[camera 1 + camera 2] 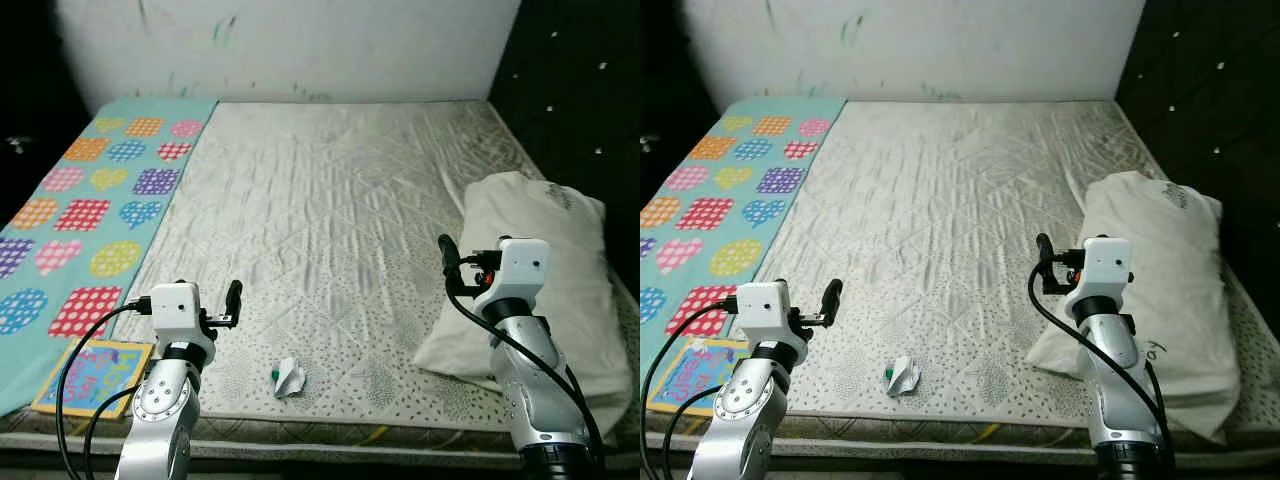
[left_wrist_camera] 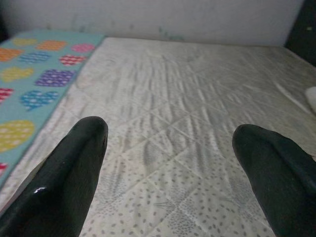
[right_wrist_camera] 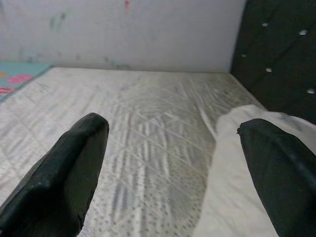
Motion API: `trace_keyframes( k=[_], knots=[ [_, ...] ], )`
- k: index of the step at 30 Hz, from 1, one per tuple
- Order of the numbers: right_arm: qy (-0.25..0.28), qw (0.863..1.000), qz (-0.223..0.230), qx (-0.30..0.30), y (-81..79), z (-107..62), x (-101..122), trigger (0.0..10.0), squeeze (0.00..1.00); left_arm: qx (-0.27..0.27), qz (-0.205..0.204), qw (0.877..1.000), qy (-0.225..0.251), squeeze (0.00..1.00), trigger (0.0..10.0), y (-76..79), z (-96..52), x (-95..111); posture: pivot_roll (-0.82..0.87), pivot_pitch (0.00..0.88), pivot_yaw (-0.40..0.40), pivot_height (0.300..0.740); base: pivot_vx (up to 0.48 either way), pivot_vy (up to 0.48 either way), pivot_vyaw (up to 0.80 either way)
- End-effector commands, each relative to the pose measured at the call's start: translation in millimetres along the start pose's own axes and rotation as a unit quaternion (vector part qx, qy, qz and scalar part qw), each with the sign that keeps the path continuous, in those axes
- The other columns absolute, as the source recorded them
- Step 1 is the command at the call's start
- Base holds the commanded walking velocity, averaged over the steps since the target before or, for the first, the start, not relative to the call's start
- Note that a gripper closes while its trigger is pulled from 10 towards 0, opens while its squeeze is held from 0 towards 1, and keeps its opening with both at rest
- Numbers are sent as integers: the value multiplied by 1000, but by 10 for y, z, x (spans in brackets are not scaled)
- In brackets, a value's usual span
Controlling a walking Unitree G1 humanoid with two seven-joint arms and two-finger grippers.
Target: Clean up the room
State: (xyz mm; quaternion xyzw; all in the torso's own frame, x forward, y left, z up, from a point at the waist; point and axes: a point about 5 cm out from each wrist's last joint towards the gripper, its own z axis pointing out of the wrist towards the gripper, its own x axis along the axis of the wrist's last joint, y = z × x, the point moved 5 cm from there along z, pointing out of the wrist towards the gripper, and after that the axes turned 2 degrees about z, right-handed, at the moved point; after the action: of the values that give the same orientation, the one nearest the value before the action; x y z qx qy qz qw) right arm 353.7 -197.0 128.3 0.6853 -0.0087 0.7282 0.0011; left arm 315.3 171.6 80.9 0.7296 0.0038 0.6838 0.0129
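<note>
A crumpled white scrap of paper with a green spot lies near the front edge of the bare quilted mattress. My left gripper hovers open just left of and above the scrap, its black fingers spread wide with nothing between them. My right gripper is held open over the mattress beside a white pillow, its fingers wide apart. A colourful children's book lies at the front left corner of the bed.
A turquoise blanket with dotted hearts and circles covers the left strip of the bed. A pale wall stands behind the bed and a dark tufted panel on the right. The bed's front edge is just before me.
</note>
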Motion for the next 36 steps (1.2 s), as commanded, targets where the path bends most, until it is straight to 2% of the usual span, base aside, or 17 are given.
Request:
trace_keyframes(
  k=[1, 22, 36],
  knots=[
    [-1, 1000, 2, -1, -7, 6, 7, 10000, 0, 4, 3, 1000, 4, 0, 10000, -31, -12, 31, -153, 52, 34, 740, 0, 480, -525],
    [2, 1000, 0, 5, -43, 25, 19, 10000, 0, 7, 6, 1000, 0, 0, 10000, -38, -5, 23, -152, 50, 31, 740, 0, 475, -44],
    [8, 1000, 3, 13, -100, 89, 59, 10000, 0, 20, 20, 1000, 10, 0, 10000, -119, -15, 70, -139, 55, 26, 740, 0, 0, 0]
  ],
)
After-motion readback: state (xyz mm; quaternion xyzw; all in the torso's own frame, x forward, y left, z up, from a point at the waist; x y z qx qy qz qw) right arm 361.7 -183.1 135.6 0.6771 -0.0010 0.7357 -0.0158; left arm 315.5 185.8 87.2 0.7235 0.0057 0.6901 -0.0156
